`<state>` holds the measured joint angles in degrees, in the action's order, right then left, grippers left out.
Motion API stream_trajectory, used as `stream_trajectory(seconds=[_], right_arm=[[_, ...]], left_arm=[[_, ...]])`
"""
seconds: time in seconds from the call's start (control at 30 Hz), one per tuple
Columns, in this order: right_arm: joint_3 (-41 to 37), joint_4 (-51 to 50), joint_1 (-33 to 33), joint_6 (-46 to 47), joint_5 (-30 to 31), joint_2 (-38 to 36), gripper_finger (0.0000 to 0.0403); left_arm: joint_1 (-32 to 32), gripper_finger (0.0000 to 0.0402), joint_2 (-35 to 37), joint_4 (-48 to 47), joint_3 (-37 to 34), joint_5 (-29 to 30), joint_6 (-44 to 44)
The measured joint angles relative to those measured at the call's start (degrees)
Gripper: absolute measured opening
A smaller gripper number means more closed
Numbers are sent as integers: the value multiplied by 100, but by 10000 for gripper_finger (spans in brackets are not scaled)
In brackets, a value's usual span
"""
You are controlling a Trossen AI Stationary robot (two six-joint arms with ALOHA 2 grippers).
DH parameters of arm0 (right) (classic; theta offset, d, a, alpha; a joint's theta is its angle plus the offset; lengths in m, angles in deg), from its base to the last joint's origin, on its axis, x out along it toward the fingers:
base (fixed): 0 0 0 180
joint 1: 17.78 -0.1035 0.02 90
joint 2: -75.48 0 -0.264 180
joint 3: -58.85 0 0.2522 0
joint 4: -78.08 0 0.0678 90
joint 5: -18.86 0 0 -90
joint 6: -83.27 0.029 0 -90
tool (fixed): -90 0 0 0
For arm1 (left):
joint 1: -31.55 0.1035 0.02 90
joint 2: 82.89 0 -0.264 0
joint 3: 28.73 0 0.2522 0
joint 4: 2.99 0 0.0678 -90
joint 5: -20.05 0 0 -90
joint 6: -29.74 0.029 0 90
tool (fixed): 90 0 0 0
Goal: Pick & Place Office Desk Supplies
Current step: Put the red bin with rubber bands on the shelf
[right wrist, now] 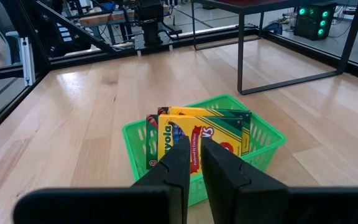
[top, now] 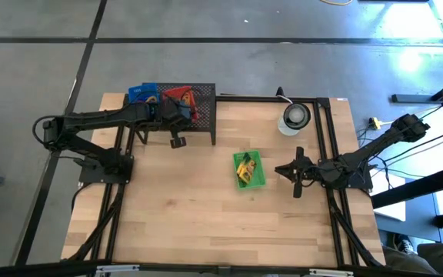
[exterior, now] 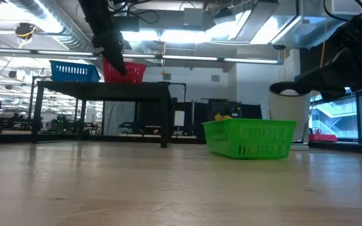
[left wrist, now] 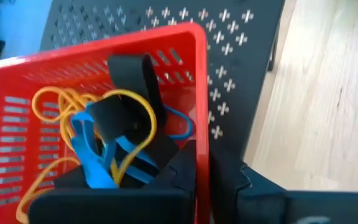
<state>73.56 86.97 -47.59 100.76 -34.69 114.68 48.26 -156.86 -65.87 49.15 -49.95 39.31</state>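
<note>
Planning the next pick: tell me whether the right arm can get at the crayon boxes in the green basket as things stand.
Probably yes. The right gripper, fingers nearly together, sits beside the green basket, and the crayon boxes stand upright at its open top with nothing over them. The fingers would need to open first.
</note>
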Motion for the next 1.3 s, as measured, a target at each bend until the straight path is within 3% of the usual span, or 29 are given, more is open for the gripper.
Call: stream_trajectory(seconds=[0.43, 0.77, 1.1, 1.3], right_arm=[[0, 0, -1, 1, 0, 0, 41], [0, 0, -1, 0, 0, 0, 41], [0, 0, -1, 1, 0, 0, 41], [0, 0, -1, -1, 0, 0, 41]], left_arm=[[-10, 82, -4, -202, 76, 346, -132], [-32, 89, -4, -223, 680, 139, -176], [-211, 101, -4, 194, 881, 134, -2026], [-253, 141, -4, 221, 881, 125, -2256]])
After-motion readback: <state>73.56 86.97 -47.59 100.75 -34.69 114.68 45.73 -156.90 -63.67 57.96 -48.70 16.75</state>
